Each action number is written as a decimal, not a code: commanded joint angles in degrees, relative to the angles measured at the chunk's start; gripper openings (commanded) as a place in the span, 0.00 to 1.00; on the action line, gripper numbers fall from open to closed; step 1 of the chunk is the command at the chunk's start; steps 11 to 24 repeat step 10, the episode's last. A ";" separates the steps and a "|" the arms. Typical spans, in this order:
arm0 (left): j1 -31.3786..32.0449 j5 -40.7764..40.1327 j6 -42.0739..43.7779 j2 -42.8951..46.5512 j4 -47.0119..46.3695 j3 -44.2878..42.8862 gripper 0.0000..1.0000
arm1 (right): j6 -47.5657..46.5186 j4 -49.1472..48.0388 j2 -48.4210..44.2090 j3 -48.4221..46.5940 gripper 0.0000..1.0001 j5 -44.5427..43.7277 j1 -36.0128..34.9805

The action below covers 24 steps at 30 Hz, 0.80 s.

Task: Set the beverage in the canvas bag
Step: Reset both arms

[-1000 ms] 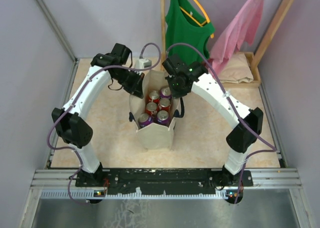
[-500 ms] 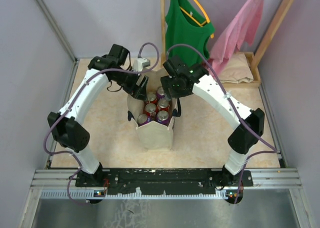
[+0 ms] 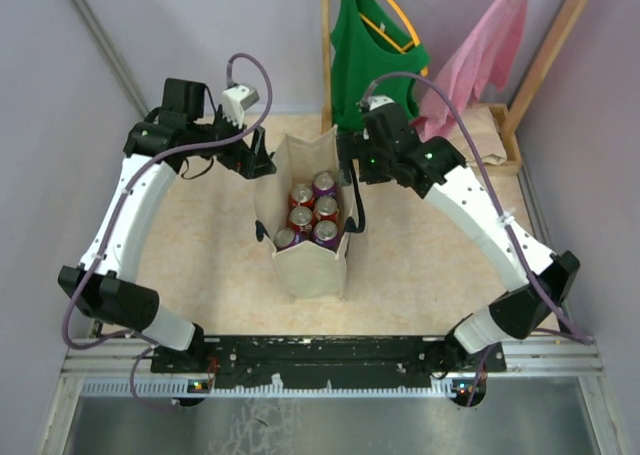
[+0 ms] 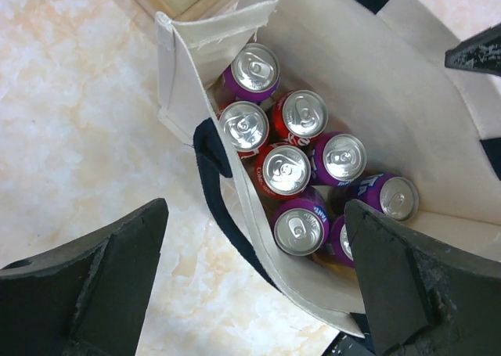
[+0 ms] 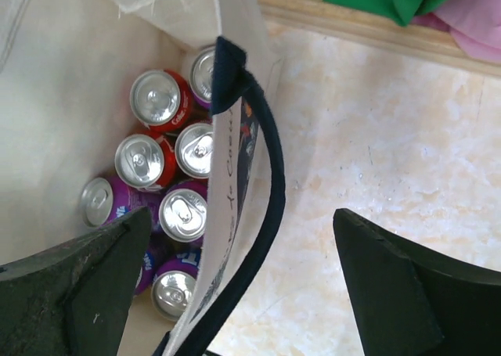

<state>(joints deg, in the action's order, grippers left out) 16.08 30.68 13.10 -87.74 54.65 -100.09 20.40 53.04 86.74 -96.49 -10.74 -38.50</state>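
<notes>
The canvas bag (image 3: pixel 308 267) stands upright mid-table with its mouth wide. Several purple and red beverage cans (image 3: pixel 312 211) stand packed upright inside it. My left gripper (image 3: pixel 262 162) hovers open just off the bag's left rim. In its wrist view the left gripper (image 4: pixel 257 239) straddles the near wall and navy handle (image 4: pixel 210 176) above the cans (image 4: pixel 286 170), gripping nothing. My right gripper (image 3: pixel 346 165) hovers open by the right rim. In the right wrist view it (image 5: pixel 243 231) spans the bag wall (image 5: pixel 47 98) and handle (image 5: pixel 274 192), with cans (image 5: pixel 182 213) below.
A wooden rack at the back holds a green top (image 3: pixel 375 45) and a pink garment (image 3: pixel 470 60). A folded beige cloth (image 3: pixel 470 140) lies on the rack's base at the back right. Enclosure walls bound the table on the left, the right and the back.
Both grippers have gone from shut at the bag's rim to open. Both arms have drawn outward and back, away from the bag. The bag and cans stay put.
</notes>
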 commanded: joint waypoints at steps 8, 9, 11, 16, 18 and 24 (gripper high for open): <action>-0.22 4.33 -0.61 2.97 -4.34 3.50 1.00 | 1.83 -7.80 -6.87 4.96 0.99 3.66 3.16; -0.17 3.78 -0.54 3.00 -4.45 3.38 1.00 | 1.83 -7.82 -6.88 5.07 0.99 3.83 3.17; -0.17 3.32 -0.61 3.08 -4.88 3.33 1.00 | 1.83 -7.97 -6.93 5.20 0.99 3.93 3.23; -0.17 3.32 -0.61 3.08 -4.88 3.33 1.00 | 1.83 -7.97 -6.93 5.20 0.99 3.93 3.23; -0.17 3.32 -0.61 3.08 -4.88 3.33 1.00 | 1.83 -7.97 -6.93 5.20 0.99 3.93 3.23; -0.17 3.32 -0.61 3.08 -4.88 3.33 1.00 | 1.83 -7.97 -6.93 5.20 0.99 3.93 3.23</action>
